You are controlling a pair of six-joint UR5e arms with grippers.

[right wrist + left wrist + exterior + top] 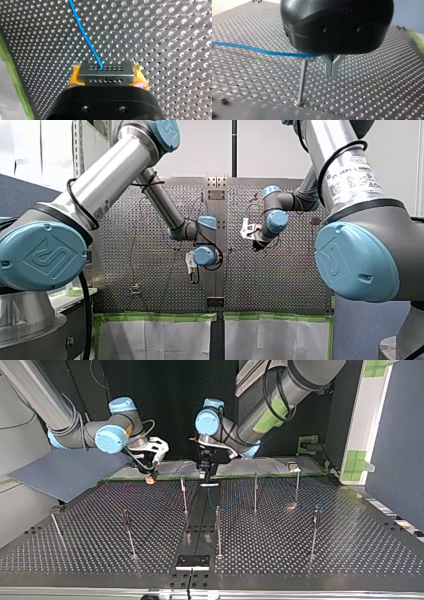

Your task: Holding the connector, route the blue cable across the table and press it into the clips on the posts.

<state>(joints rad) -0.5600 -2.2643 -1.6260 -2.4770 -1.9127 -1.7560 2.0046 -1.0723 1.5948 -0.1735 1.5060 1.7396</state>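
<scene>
**Routing under way.** The robot's right tool (107, 75) is clenched on the grey connector (106, 71), with yellow pads (72, 78) squeezing each end of the block, low over the perforated surface (162, 37). The blue cable (85, 35) leaves the connector's upper row of holes as a thin, straight line and runs off across the surface. The left tool (332, 71) hangs just beside a slim post (301, 80), its metal fingers drawn together at the tips. The cable crosses at the post's top and reaches the fingers' roots, though whether it is pinched there cannot be told. The step in hand looks to be a later clipping — the cable already runs along several posts. The next move likely calls for tension from the connector end while the cable is pressed down at the post — slack could let it slide past.
</scene>
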